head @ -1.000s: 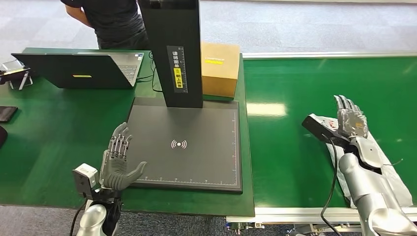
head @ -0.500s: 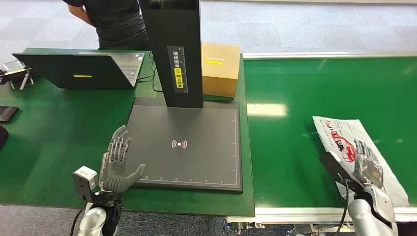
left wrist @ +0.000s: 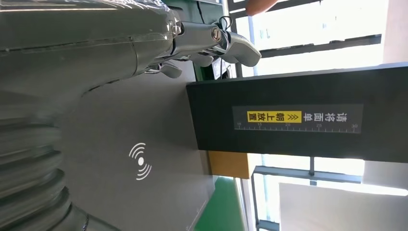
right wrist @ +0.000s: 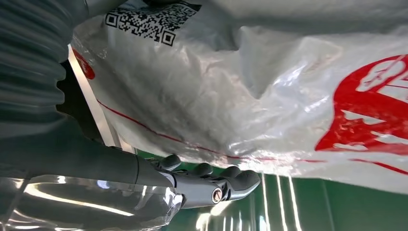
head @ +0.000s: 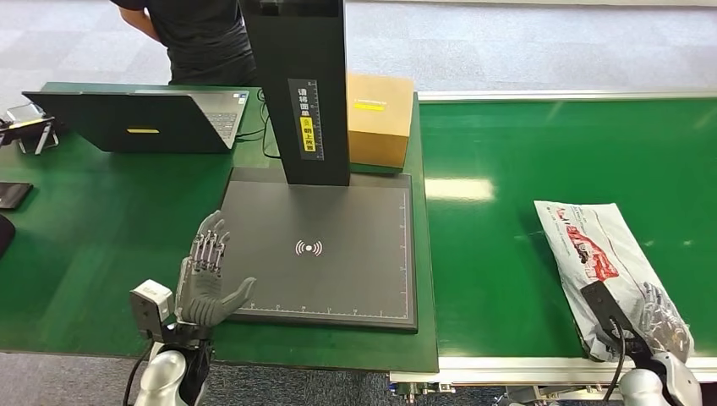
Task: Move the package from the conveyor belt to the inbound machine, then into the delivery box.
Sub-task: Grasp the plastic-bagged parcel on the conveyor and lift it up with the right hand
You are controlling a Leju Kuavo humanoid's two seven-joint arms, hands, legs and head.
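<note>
A white plastic package (head: 602, 254) with red print lies flat on the green conveyor belt (head: 499, 254) at the right. My right hand (head: 664, 326) hovers low at the package's near end by the belt's front edge, fingers apart and holding nothing. The right wrist view has the crinkled package (right wrist: 250, 82) just beyond my right hand (right wrist: 192, 185). My left hand (head: 205, 275) stands open with fingers spread at the front left corner of the inbound machine's dark platform (head: 338, 279). The left wrist view looks past my left hand (left wrist: 96, 48) at the platform (left wrist: 159, 125) and the black column (left wrist: 298, 120).
The machine's black column (head: 296, 85) rises at the platform's back. A cardboard box (head: 379, 118) stands behind it. An open laptop (head: 135, 118) and a phone on a stand (head: 25, 127) sit at the back left. A person (head: 194, 34) stands behind the table.
My right hand has drawn back along the package from its far end to its near end by the belt's front edge. The package and my left hand have hardly moved.
</note>
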